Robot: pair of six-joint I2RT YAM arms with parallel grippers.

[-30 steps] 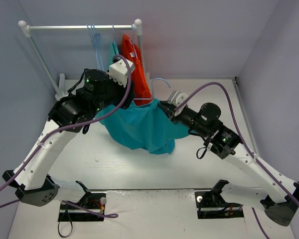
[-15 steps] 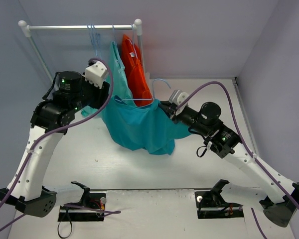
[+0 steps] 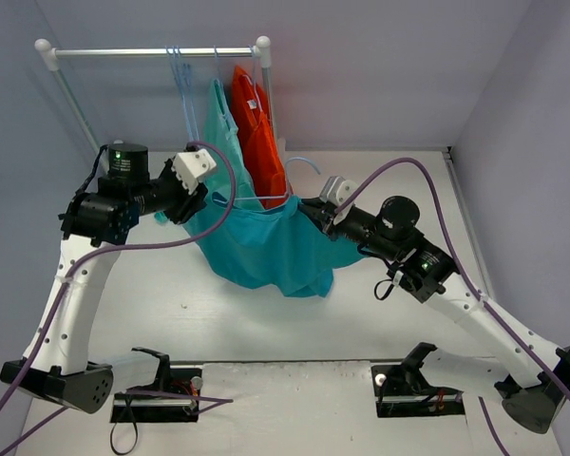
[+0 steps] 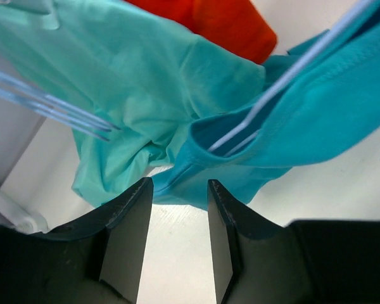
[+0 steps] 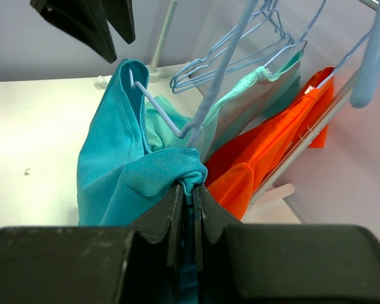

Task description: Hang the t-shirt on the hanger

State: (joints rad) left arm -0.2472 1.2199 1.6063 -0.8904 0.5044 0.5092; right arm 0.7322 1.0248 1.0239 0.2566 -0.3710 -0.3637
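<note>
The deep teal t-shirt [image 3: 266, 249] hangs bunched between both arms above the table. The pale-blue hanger [image 3: 258, 201] runs through its top edge, its hook [image 3: 306, 163] sticking up. My right gripper [image 3: 311, 210] is shut on a fold of the t-shirt [image 5: 145, 183] at its right shoulder, with the hanger's wire [image 5: 199, 117] just above the jaws [image 5: 189, 189]. My left gripper [image 3: 202, 201] is open and empty at the shirt's left edge. In the left wrist view its jaws [image 4: 177, 190] stand apart, just short of the t-shirt [image 4: 316, 120] and the hanger wire [image 4: 291, 69].
A white clothes rail [image 3: 152, 52] stands at the back left with spare pale-blue hangers [image 3: 180, 76], a mint-green garment [image 3: 218, 119] and an orange garment [image 3: 259, 128]. The mint garment [image 4: 145, 82] hangs close to my left gripper. Grey walls enclose the table.
My left arm has pulled away leftward from above the shirt and now points its open gripper at the shirt's left edge. The right gripper has kept its hold in place.
</note>
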